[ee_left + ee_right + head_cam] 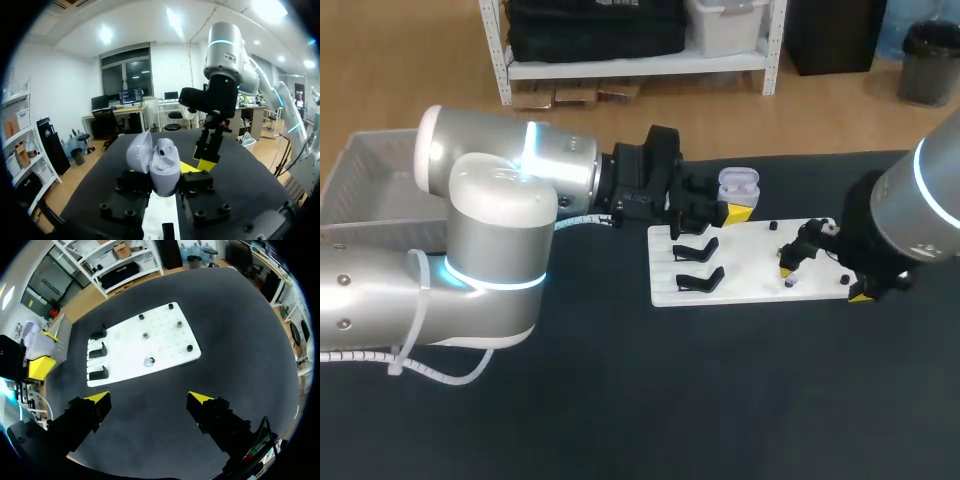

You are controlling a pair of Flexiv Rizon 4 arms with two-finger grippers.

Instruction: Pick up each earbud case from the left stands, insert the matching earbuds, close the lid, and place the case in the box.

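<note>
- My left jaws pinch the open case, which hides most of their yellow tips.
- My right jaws are spread wide above the desk.
- I can see one earbud inside the case.

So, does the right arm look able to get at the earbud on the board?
Probably yes: the right end effector is open, the earbud lies uncovered on the board ahead of it, and the left end effector, holding the case, is off by the stands.
</note>
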